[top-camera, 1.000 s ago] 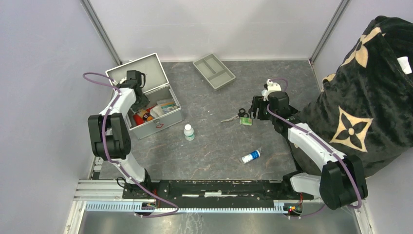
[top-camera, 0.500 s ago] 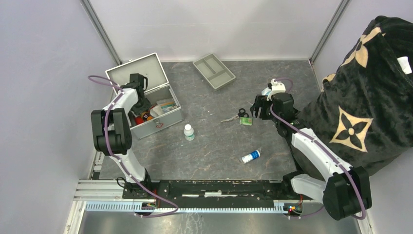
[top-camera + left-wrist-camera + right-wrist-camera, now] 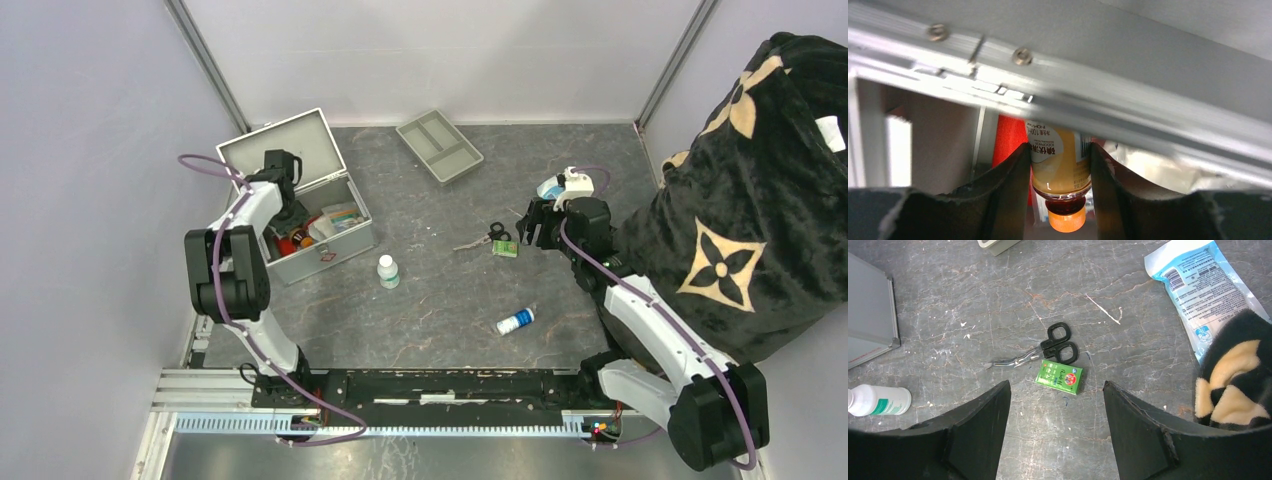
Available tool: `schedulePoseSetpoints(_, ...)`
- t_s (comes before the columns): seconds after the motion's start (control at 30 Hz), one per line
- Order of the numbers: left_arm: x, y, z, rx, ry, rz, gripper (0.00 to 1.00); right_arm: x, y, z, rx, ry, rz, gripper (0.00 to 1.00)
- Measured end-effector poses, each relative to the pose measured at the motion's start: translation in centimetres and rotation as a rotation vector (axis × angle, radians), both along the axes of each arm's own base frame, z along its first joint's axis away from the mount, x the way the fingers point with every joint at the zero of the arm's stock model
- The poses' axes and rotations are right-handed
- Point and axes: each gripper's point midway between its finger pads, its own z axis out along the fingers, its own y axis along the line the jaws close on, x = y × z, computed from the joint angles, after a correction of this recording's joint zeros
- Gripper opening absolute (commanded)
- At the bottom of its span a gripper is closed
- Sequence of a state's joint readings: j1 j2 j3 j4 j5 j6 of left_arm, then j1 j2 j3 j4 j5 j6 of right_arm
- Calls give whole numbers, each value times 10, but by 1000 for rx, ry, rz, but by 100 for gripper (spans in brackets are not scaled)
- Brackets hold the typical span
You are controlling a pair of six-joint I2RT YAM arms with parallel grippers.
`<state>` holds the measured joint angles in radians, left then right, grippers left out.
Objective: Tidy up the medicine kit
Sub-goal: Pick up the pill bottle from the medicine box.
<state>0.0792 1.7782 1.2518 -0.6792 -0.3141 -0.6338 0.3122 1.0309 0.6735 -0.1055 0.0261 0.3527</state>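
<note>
The medicine kit [image 3: 325, 255], a silver-grey metal case, stands open at the back left with its lid [image 3: 300, 140] raised. My left gripper [image 3: 287, 222] is down inside it, shut on an amber bottle [image 3: 1063, 175] with an orange cap, held cap toward the wrist [image 3: 1058, 150]. The case's metal rim [image 3: 1098, 100] crosses the left wrist view. My right gripper [image 3: 530, 226] is open and empty, hovering [image 3: 1055, 405] above the table just right of black-handled scissors [image 3: 1048, 347] and a small green packet [image 3: 1059, 376].
A white bottle [image 3: 388, 271] stands by the case's front right corner and a blue-and-white tube [image 3: 516, 321] lies nearer me. A grey divided tray [image 3: 440, 146] sits at the back. A blue-white sachet [image 3: 1208, 290] lies beside the black patterned blanket [image 3: 760, 200] on the right. A red pouch [image 3: 1009, 140] lies inside the case.
My right gripper has risen slightly. My left gripper has shifted only slightly inside the case.
</note>
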Motion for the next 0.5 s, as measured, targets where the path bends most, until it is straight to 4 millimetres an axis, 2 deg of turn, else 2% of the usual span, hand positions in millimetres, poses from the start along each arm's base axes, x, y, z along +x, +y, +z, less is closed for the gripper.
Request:
schedulePoseSetpoints(0.07, -1, 0, 10, 1, -22, 0, 31, 0, 0, 1, 1, -3, 0, 75)
schedulePoseSetpoints(0.33, -4, -1, 82, 15, -209, -2, 31, -1, 0, 4, 6, -12, -1, 74)
schedulePoseSetpoints(0.5, -8, -7, 103, 10, -264, -18, 31, -2, -1, 9, 11, -26, -2, 74)
